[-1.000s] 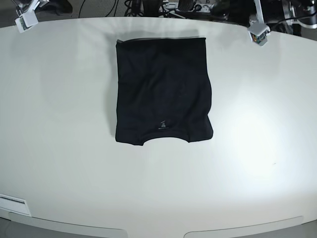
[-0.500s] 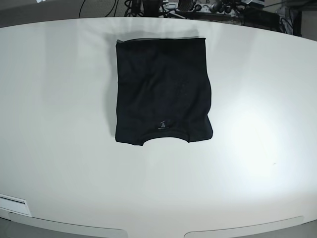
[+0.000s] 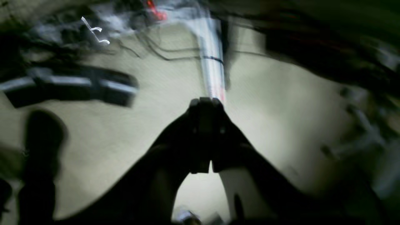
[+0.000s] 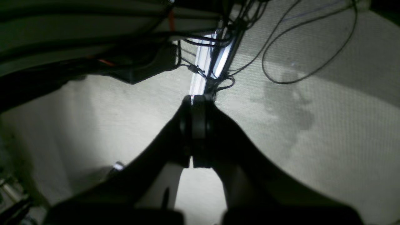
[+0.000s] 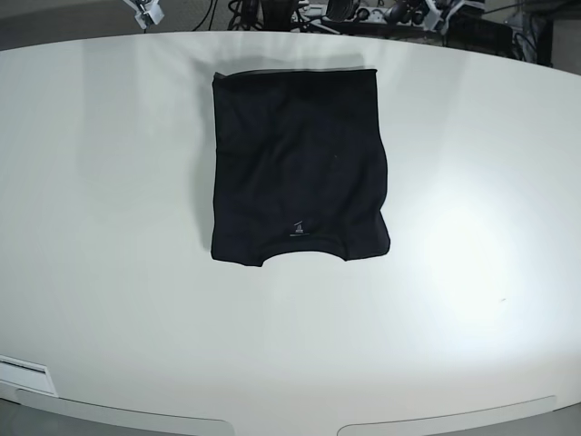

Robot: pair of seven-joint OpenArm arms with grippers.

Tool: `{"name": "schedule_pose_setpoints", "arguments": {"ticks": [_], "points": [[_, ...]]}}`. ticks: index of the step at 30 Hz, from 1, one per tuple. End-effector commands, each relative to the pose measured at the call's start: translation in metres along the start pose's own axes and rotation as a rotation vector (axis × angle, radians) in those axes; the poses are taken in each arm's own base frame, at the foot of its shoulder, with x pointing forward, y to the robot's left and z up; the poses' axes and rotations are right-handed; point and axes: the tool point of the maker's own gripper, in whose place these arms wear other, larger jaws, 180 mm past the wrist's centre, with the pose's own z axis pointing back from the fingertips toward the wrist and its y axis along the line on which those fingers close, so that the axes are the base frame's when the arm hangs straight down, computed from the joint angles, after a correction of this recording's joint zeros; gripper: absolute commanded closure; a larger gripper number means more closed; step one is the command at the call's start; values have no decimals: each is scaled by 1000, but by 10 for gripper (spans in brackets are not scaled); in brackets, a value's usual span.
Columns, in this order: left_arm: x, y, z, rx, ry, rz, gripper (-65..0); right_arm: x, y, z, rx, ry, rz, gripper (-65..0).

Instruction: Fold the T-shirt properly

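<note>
The black T-shirt (image 5: 298,168) lies folded into a rough rectangle on the white table (image 5: 109,227), its neckline and a tiny pale mark (image 5: 297,227) toward the front edge. Nothing touches it. Both arms are pulled back beyond the table's far edge. Only the right arm's pale tip (image 5: 150,11) and the left arm's tip (image 5: 443,9) show at the top of the base view. My left gripper (image 3: 204,101) is shut and empty in its blurred wrist view. My right gripper (image 4: 197,98) is also shut and empty, over carpeted floor.
Behind the table lie cables (image 4: 281,47), a pale metal rail (image 4: 212,59) and dark equipment (image 5: 300,14). A white strip (image 5: 23,372) sits at the table's front left edge.
Both arm tips have moved from over the table's far corners to beyond its back edge. The T-shirt has not moved.
</note>
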Motion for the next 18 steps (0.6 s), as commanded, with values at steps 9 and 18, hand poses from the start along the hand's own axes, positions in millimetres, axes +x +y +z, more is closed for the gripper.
{"name": "schedule_pose_setpoints", "arguments": {"ticks": [9,18], "points": [[20,19,-51,209,-136,-97,0,13,-26,-64,-134,-20,-76,0],[28,-71,-101,191,-137,-141,0,23,47,-111,-117,52,131,0]]}}
